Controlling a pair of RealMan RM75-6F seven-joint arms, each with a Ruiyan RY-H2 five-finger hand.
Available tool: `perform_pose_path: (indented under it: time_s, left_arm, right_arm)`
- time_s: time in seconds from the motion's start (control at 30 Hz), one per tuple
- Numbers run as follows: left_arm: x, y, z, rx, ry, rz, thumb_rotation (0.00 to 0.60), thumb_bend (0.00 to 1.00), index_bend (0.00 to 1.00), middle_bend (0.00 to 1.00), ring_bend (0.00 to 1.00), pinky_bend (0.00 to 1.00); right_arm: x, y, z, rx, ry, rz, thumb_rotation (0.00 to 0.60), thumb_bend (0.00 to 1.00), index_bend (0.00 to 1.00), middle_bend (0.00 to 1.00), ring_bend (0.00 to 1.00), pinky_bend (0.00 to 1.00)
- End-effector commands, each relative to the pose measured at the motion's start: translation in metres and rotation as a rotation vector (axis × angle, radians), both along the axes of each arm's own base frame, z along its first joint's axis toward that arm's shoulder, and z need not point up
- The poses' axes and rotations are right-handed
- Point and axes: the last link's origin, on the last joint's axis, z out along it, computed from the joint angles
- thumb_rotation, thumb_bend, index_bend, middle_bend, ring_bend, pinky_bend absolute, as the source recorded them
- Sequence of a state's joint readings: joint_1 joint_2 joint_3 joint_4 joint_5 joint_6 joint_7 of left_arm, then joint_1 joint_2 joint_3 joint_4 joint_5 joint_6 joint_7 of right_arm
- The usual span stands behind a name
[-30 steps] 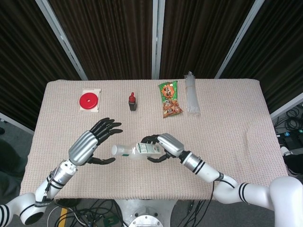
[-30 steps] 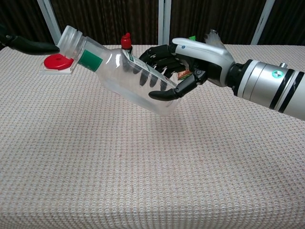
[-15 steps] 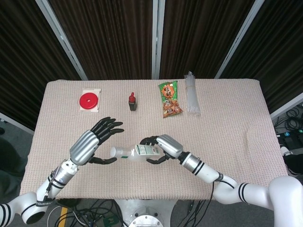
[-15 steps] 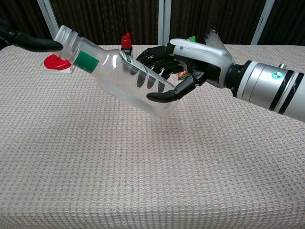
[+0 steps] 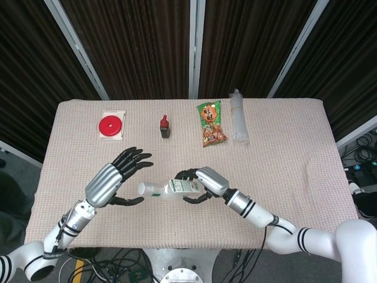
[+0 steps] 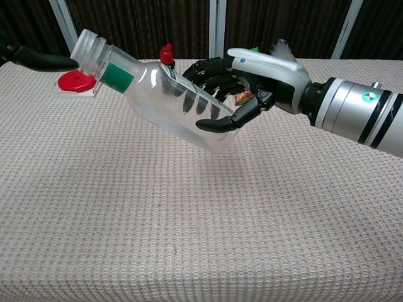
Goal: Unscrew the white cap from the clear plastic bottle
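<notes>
The clear plastic bottle (image 5: 171, 188) with a green-and-white label lies tilted in the air above the table, its white cap (image 5: 142, 188) pointing toward my left. My right hand (image 5: 204, 183) grips its body, fingers wrapped around the label end; the chest view shows the same right hand (image 6: 252, 75) around the bottle (image 6: 164, 100), with the cap (image 6: 87, 45) raised at upper left. My left hand (image 5: 115, 179) hovers just left of the cap with fingers spread and thumb below, holding nothing. In the chest view only a dark fingertip (image 6: 39, 60) of it shows beside the cap.
Along the far side of the beige cloth table (image 5: 294, 153) lie a red disc on a white card (image 5: 111, 126), a small dark bottle with a red top (image 5: 165, 128), a green snack packet (image 5: 211, 123) and a bundle of clear sticks (image 5: 237, 117).
The bottle wobbled slightly in my right hand, dipping left and coming back. My left hand stayed beside the cap with only a small shift.
</notes>
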State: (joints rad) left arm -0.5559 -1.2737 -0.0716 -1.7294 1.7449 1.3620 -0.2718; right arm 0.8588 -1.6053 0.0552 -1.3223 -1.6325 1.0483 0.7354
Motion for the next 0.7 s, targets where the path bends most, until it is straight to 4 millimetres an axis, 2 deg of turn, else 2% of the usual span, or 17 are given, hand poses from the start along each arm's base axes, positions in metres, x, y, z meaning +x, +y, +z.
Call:
perform_pose_path:
  time_s: [0.03, 0.7]
  left_arm:
    - [0.0006, 0.0004, 0.0001, 0.002, -0.002, -0.001, 0.600, 0.15, 0.17, 0.10, 0.03, 0.02]
    - [0.0017, -0.0007, 0.0012, 0.009, 0.007, -0.010, 0.600, 0.15, 0.17, 0.10, 0.03, 0.02]
  right_arm:
    - [0.0000, 0.0016, 0.0004, 0.002, 0.000, 0.007, 0.600, 0.58, 0.59, 0.52, 0.37, 0.49]
    - [-0.0001, 0.0005, 0.0008, 0.002, -0.004, 0.005, 0.600, 0.58, 0.59, 0.53, 0.37, 0.49]
